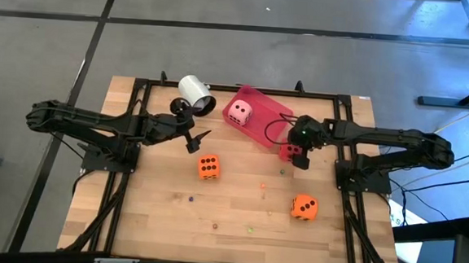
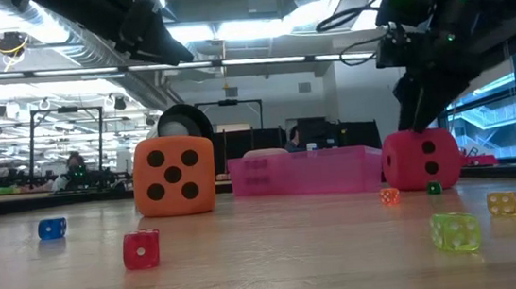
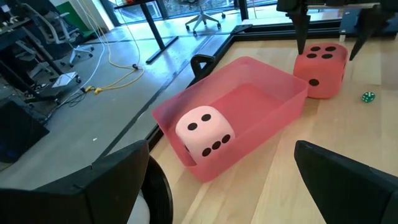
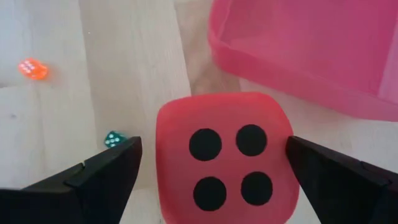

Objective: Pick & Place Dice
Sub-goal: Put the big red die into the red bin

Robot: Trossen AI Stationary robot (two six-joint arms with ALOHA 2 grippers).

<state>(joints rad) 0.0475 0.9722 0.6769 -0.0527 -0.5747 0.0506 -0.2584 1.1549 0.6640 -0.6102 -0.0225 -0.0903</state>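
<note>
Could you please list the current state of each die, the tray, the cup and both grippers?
pink die: inside the tray.
red die: on the table beside the tray, four pips up, between the open fingers.
orange die: on the table, free.
second orange die: on the table, free.
tray: upright, holding one die.
cup: lying on its side.
right gripper: open over the red die.
left gripper: open, holding nothing.

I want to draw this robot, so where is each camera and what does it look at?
High view: above the table, looking straight down; both arms show.
Low view: at tabletop height, looking across; arms hang from above.
Left wrist view: on the left arm, facing the pink tray; its open fingers show.
Right wrist view: on the right arm, looking down at the red die; its open fingers flank it.
Shared: all four show the red die.
</note>
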